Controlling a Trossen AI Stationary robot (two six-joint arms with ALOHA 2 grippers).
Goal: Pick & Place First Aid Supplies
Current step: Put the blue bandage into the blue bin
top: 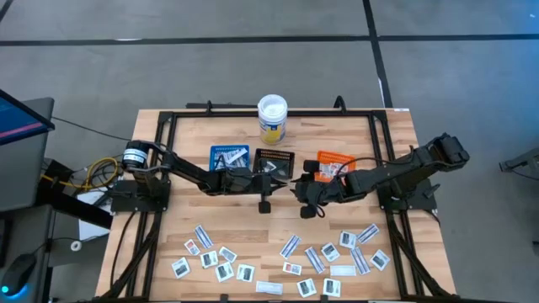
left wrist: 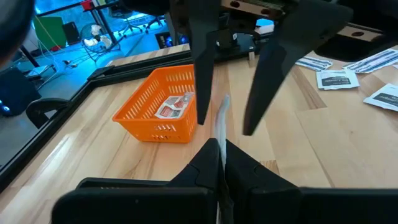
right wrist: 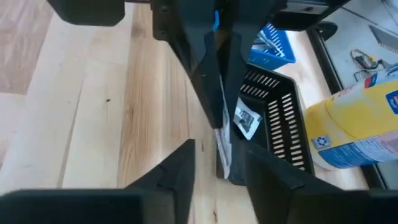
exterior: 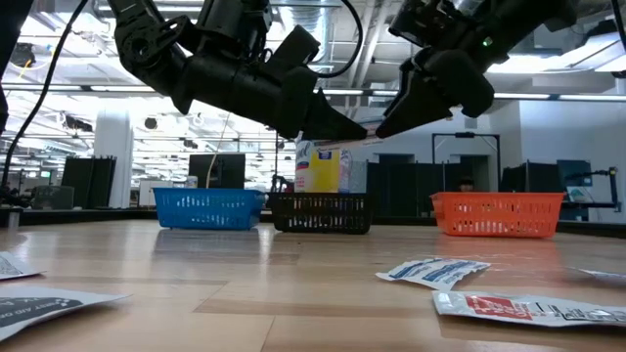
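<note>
My left gripper point(left wrist: 222, 146) is shut on one white paper packet point(left wrist: 219, 121), seen edge-on, above the table in front of the black tray point(top: 274, 160). My right gripper point(right wrist: 217, 151) is open. Its two fingers point(left wrist: 202, 74) stand on either side of the packet's free end point(right wrist: 224, 158), with a gap on each side. The two grippers meet tip to tip point(top: 290, 183) over the middle of the table. Other first aid packets point(top: 320, 257) lie flat on the near part of the table. My left gripper pinches one end of the packet point(left wrist: 219, 130) between its two shut fingers. The fingers lie level and come from the table's left. The packet stands on edge, sticks out past the fingertips toward the right gripper, and is clear of the table.
A blue tray point(top: 229, 157), the black tray and an orange tray point(top: 333, 164) stand in a row behind the grippers; the black point(right wrist: 249, 121) and orange point(left wrist: 174, 106) ones hold packets. A white-lidded yellow tub point(top: 272, 118) stands farther back. A black frame point(top: 168, 118) runs round the table.
</note>
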